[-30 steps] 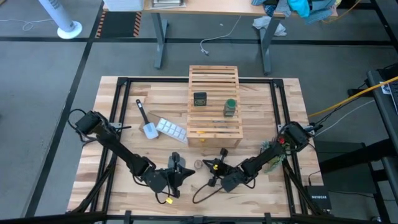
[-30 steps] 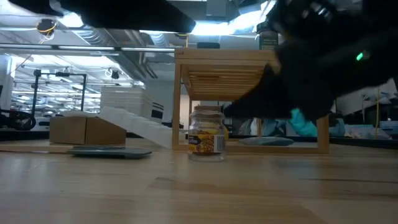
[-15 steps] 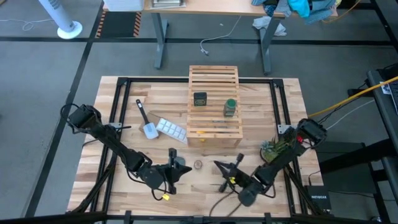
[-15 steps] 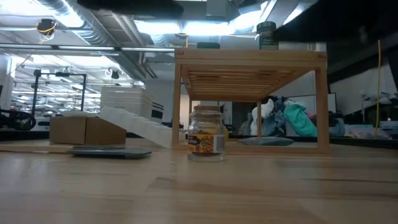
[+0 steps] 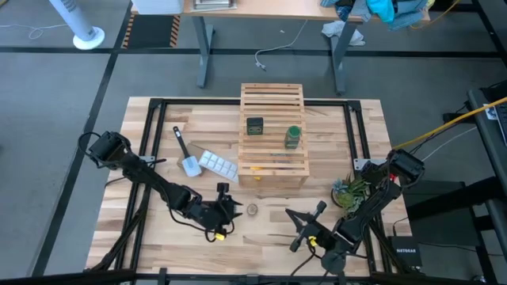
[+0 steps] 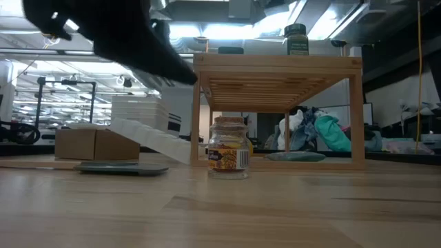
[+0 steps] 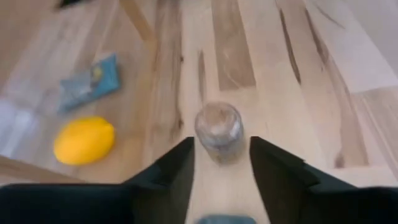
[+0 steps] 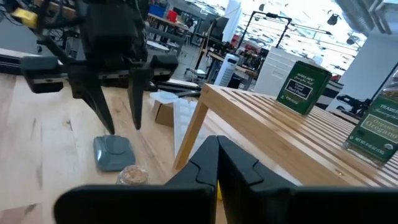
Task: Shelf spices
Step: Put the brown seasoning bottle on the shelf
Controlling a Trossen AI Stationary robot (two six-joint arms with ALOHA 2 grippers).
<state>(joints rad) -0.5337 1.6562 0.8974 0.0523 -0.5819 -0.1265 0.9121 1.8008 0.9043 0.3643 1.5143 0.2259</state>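
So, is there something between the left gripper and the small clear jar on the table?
No. In the high view only bare tabletop lies between the open left gripper and the small clear jar. The left wrist view shows that jar just ahead of the fingers.

Robotics lab or industrial workshop, not a home: butcher-block wooden tabletop sits in a black metal frame on grey carpet-tile floor marked with black tape lines, with a light wood height-adjustable desk, a white pedestal fan base and loose yellow and black cables around it. Low view looks into a big open hall with exposed silver ceiling ducts, strip lights and more metal rigs. Right wrist view shows benches, equipment stands and a white cabinet beyond the table.
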